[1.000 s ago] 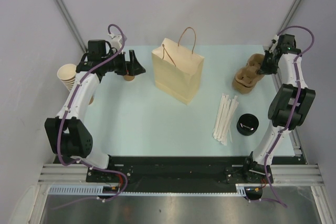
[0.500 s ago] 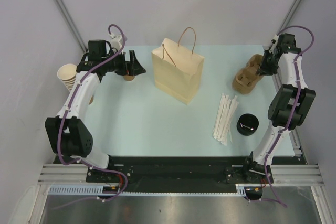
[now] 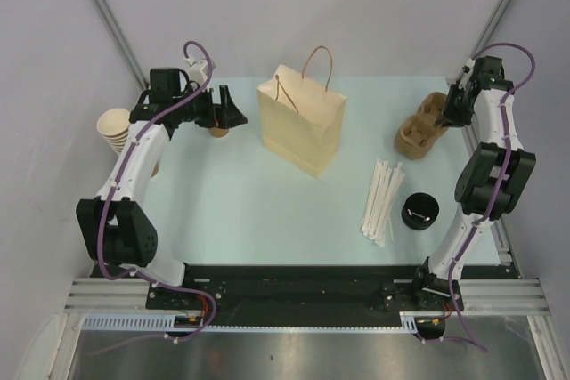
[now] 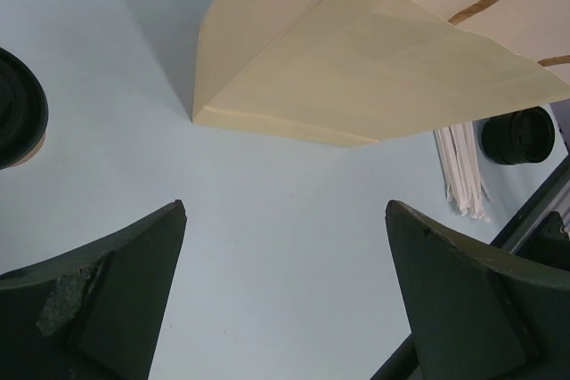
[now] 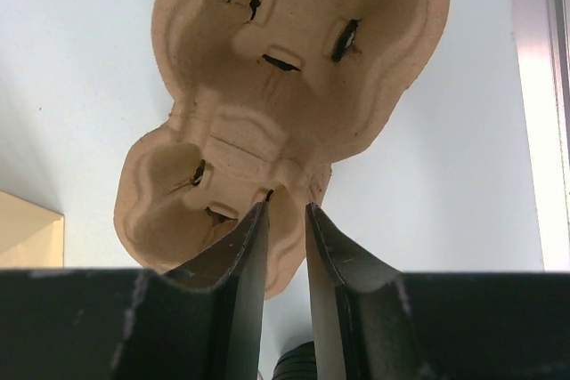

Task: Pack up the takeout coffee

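The brown moulded-pulp carrier tray [image 3: 421, 127] lies on the table at the far right, its cup wells facing up [image 5: 294, 60]. My right gripper [image 3: 452, 113] hovers at the tray's right side. Its jaws [image 5: 285, 209] stand a narrow gap apart over the tray's rim and do not pinch it. The small tan-brown takeout coffee cup [image 3: 217, 131] stands at the far left, just under my left gripper [image 3: 233, 108]. That gripper is wide open with only bare table between its fingers [image 4: 285, 211]. A dark round thing with a tan edge [image 4: 13, 109] shows at the left border.
A tall paper bag [image 3: 301, 122] with handles stands in the middle, close in front of the left gripper [image 4: 374, 68]. White paper-wrapped sticks [image 3: 383, 202] and black round lids [image 3: 419, 211] lie at the near right. A stack of nested tan cups [image 3: 114, 127] sits at the far left edge.
The right gripper's jaws have parted a little, and the carrier tray has not moved. The left arm has not moved.
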You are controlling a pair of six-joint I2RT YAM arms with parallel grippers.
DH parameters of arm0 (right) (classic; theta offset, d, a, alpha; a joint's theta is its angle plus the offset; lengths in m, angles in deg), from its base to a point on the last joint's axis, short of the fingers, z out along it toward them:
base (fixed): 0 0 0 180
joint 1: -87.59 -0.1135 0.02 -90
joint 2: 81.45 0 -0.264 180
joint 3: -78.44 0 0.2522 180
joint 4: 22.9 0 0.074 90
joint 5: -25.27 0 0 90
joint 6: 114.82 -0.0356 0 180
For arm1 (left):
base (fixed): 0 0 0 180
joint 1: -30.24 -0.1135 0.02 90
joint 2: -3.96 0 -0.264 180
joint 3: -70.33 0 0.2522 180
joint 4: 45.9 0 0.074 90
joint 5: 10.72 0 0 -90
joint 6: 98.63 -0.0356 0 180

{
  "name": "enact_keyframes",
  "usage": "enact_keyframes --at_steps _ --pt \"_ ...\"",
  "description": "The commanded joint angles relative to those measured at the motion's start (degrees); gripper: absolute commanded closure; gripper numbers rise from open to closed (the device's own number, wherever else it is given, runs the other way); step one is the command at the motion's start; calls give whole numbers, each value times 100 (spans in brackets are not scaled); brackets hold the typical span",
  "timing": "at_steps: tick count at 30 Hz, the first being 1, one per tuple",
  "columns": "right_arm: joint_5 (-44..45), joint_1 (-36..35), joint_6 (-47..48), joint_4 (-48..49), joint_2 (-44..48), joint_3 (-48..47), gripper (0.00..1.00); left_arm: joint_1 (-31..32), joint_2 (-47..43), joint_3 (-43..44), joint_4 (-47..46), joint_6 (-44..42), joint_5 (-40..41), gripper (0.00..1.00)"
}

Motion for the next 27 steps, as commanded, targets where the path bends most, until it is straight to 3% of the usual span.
enact_keyframes --at_steps 1,14,20,24,27 --pt "-20 52 -25 45 -134 -277 72 -37 -25 45 -136 80 -168 1" --pt "-55 16 -61 72 -327 -338 77 -46 -7 1 -153 63 -151 1" --pt "-90 16 -69 63 -353 -365 86 -37 -25 -26 -153 54 -133 1" --pt "-108 43 -78 45 -318 -373 100 -37 2 -17 -162 54 -142 0" --pt "-239 95 -113 28 -187 -365 100 -46 -16 9 -145 37 -133 0"
